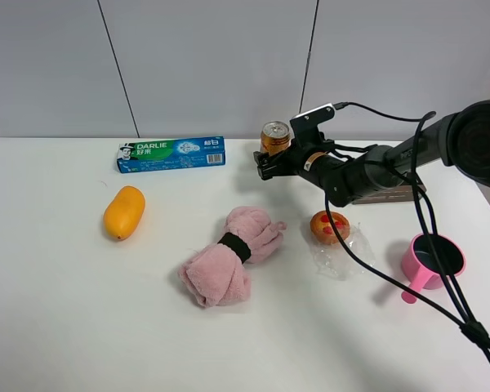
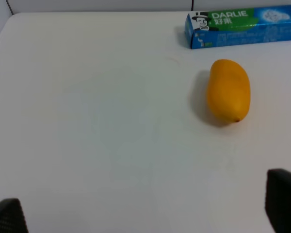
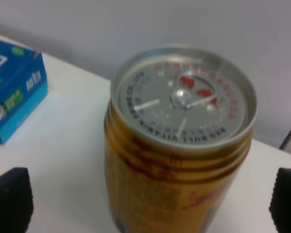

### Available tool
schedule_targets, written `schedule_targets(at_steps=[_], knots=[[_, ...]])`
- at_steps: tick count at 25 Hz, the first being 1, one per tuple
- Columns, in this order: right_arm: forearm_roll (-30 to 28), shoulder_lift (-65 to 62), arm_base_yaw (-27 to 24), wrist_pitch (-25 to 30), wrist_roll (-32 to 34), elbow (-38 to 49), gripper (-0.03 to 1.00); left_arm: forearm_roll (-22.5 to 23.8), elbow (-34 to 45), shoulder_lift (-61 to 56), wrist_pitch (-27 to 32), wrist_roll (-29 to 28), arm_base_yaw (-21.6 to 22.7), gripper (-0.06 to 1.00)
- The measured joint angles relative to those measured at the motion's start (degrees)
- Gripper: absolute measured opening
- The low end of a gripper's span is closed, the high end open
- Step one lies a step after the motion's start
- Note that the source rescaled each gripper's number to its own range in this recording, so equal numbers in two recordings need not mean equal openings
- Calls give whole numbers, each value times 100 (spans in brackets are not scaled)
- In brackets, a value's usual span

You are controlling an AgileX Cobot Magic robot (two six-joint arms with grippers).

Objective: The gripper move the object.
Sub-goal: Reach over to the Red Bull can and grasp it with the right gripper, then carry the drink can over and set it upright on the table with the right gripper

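Observation:
The golden-orange drink can (image 1: pixel 274 137) with red markings and a silver pull-tab top stands upright near the back edge of the white table (image 1: pixel 82 327). My right gripper (image 1: pixel 271 166) is at the can, its black jaws wide apart on either side. In the right wrist view the can (image 3: pixel 179 145) fills the middle, and the right gripper (image 3: pixel 148 206) is open with both fingertips clear of it. My left gripper (image 2: pixel 145 213) is open and empty above bare table; it does not show in the exterior view.
An orange mango (image 1: pixel 124 212) lies at the left, also in the left wrist view (image 2: pixel 228 91). A blue-green toothpaste box (image 1: pixel 171 153) lies at the back. A rolled pink towel (image 1: pixel 229 255), a wrapped bun (image 1: pixel 331 229) and a pink cup (image 1: pixel 431 260) lie toward the front right.

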Motion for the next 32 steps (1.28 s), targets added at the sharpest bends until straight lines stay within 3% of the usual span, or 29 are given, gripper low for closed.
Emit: schedule_targets(at_steps=[11,12,14,16,17,25,32], knots=[[-5,456,0,326,-47,-842,97,0,0,0,0,0,0,100],[-5,461,0,332,-80,-850,91,0,0,0,0,0,0,100],[-5,461,0,336,-107,-850,61,0,0,0,0,0,0,100],[2,461,0,330,-107,-852,17,0,0,0,0,0,0,100],[7,461,0,330,-99,-864,1,0,0,0,0,0,0,100],[43,342,20,671,-100,-877,1,0,0,0,0,0,0,100],[-114,-480,169,2325,-100,-846,0,0,0,0,0,0,0,100]])
